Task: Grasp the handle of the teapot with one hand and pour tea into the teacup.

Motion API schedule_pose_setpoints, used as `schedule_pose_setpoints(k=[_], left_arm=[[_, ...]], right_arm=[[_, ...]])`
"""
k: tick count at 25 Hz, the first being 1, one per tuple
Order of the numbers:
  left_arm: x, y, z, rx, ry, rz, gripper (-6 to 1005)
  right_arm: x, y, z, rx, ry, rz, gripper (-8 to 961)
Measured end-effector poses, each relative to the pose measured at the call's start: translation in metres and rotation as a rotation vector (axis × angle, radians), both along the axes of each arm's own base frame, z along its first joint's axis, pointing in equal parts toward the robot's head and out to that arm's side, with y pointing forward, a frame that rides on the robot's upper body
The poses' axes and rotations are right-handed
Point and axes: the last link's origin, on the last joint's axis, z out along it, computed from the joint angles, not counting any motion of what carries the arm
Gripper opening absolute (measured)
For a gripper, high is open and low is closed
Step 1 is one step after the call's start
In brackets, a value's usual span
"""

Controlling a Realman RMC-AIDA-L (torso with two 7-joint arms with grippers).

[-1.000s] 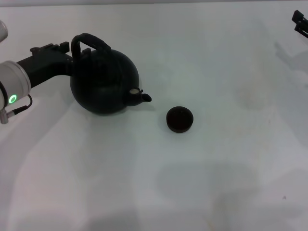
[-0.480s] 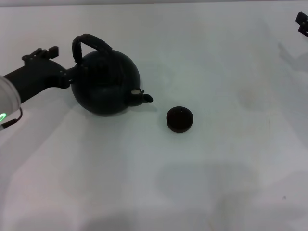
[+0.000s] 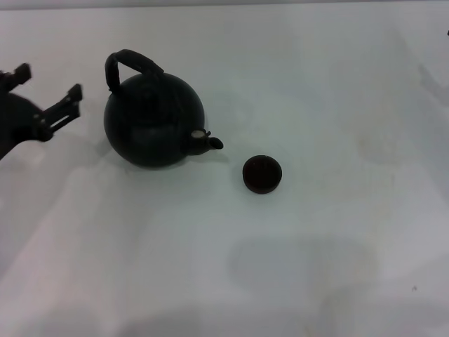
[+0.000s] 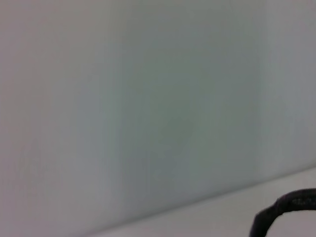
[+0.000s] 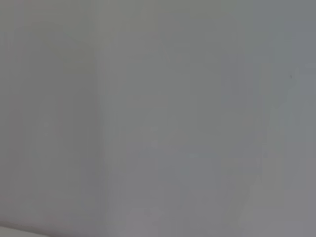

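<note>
The round matte black teapot (image 3: 153, 123) stands upright on the white table (image 3: 316, 267), its short spout (image 3: 210, 142) pointing right toward the teacup. Its thick arched handle (image 3: 130, 62) rises at the upper left; a dark curved piece of the handle (image 4: 291, 203) also shows in the left wrist view. The small dark teacup (image 3: 262, 173) sits just right of the spout, apart from it. My left gripper (image 3: 48, 88) is at the left edge, open, a short gap away from the teapot and holding nothing. My right gripper is out of view.
The white table stretches bare to the right of and in front of the teacup. The right wrist view shows only a plain pale surface.
My left gripper has pulled back leftward from the teapot's handle side and now stands apart from it. The teapot and teacup have stayed put. The right gripper has left the head view.
</note>
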Motion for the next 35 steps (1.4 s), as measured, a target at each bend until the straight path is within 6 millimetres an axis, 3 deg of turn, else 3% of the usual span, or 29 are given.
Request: schedule_pose_setpoints(k=[5, 9, 13, 19, 29, 35], left_arm=[[-0.029, -0.025, 0.012, 0.185, -0.106, -0.087, 887], [-0.060, -0.041, 0.031, 0.362, -0.250, -0.081, 887], [-0.082, -0.048, 0.033, 0.433, -0.304, -0.010, 887], [-0.087, -0.042, 0.027, 0.443, -0.252, 0.013, 888], [-0.087, -0.015, 0.042, 0.483, -0.237, 0.016, 888], [-0.092, -0.006, 0.051, 0.504, -0.213, 0.040, 888]], right_arm=[[0.000, -0.010, 0.003, 0.004, -0.006, 0.039, 869], [-0.002, -0.032, 0.004, 0.015, -0.008, 0.113, 869], [-0.003, -0.054, 0.004, 0.022, 0.022, 0.165, 869], [-0.003, -0.078, -0.020, 0.057, 0.050, 0.183, 869], [-0.012, -0.083, -0.030, 0.152, 0.163, 0.180, 869], [-0.006, -0.089, -0.042, 0.158, 0.171, 0.115, 869]])
